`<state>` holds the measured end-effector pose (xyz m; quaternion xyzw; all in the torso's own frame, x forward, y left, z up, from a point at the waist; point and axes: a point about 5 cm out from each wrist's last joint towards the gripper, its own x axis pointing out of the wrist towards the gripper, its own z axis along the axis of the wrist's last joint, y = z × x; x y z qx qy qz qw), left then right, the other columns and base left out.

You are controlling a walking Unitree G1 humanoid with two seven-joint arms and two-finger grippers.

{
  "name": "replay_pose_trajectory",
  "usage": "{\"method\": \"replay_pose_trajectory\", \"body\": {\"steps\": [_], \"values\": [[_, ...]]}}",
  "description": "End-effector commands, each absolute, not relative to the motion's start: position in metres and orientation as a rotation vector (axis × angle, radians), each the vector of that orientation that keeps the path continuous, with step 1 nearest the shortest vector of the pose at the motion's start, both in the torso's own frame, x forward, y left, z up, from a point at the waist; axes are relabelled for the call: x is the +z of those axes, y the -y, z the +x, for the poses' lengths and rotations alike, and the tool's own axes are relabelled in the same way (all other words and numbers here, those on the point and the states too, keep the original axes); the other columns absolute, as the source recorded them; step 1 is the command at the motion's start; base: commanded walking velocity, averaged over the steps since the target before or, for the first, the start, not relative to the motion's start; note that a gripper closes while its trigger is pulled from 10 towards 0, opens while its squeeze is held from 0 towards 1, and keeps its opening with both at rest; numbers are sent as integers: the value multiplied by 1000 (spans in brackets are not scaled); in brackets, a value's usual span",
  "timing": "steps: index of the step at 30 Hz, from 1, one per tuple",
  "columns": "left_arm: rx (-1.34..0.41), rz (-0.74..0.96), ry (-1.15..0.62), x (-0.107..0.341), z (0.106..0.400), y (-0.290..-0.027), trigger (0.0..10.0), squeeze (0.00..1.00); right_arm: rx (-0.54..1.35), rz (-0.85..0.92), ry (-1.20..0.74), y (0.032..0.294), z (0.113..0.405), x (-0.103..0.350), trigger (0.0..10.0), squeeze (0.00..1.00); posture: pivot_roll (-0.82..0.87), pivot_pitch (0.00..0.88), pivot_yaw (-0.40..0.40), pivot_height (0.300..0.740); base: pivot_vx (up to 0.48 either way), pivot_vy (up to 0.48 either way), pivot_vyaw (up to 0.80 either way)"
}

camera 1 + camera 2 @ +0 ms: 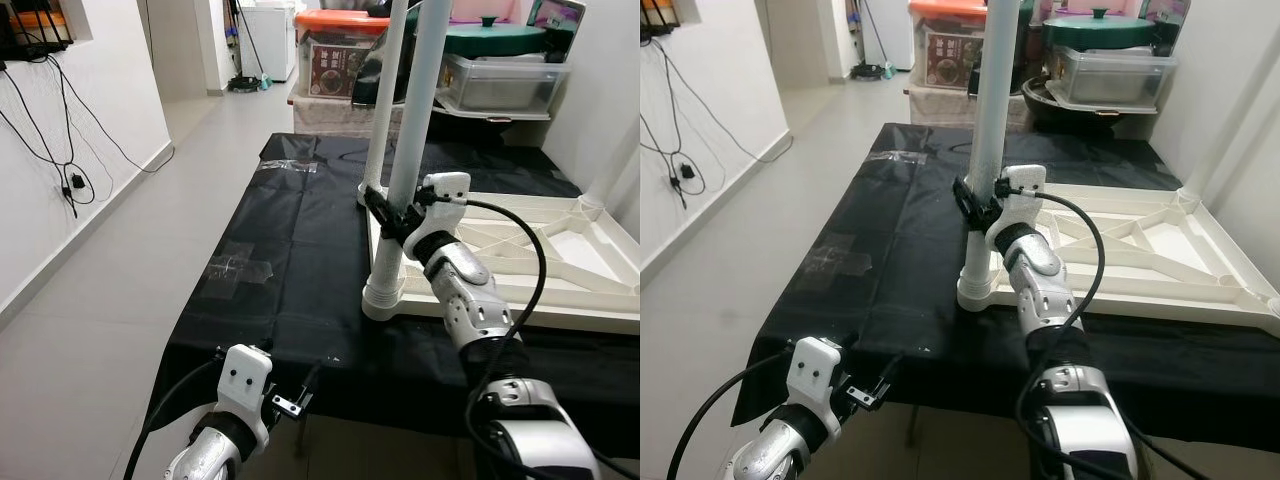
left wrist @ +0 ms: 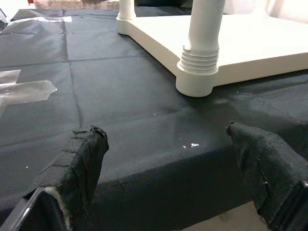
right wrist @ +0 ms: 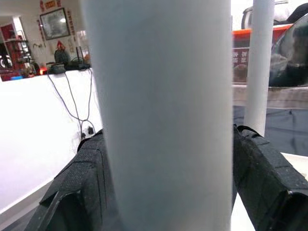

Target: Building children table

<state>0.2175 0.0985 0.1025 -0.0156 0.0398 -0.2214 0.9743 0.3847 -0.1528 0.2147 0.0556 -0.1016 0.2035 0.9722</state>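
Observation:
A white children's table top (image 1: pixel 520 262) lies upside down on a black cloth (image 1: pixel 290 250). At its near corner a white leg (image 1: pixel 412 120) stands upright in a ribbed socket (image 1: pixel 384 292). My right gripper (image 1: pixel 392 218) is open around this leg a little above the socket, and in the right wrist view the leg (image 3: pixel 163 110) sits between both black fingers (image 3: pixel 82 183). A second leg (image 1: pixel 384 110) stands at the far corner behind it. My left gripper (image 2: pixel 175 168) hangs open and holds nothing at the cloth's near edge, well short of the socket (image 2: pixel 197 72).
Strips of clear tape (image 1: pixel 238 266) are stuck to the cloth. Bare floor (image 1: pixel 130 250) runs along the left, up to a white wall with hanging cables (image 1: pixel 70 180). Storage boxes and a lidded bin (image 1: pixel 495 70) stand behind the table. A white wall (image 1: pixel 600 90) closes the right side.

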Motion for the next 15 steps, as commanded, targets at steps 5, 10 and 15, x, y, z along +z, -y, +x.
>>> {"method": "replay_pose_trajectory", "body": {"steps": [5, 10, 15], "values": [[-442, -20, -79, 102, 219, -100, 10000, 0, 632, 69, 153, 148, 386, 217, 10000, 0, 105, 0, -41, 740, 0, 0, 0], [-440, -20, -77, 102, 219, -100, 10000, 0, 763, 54, 103, 147, 387, 217, 10000, 0, 105, 0, -41, 740, 0, 0, 0], [-440, -16, -75, 102, 219, -101, 10000, 0, 865, 31, 48, 144, 394, 223, 10000, 0, 109, 0, -38, 740, 0, 0, 0]]}}
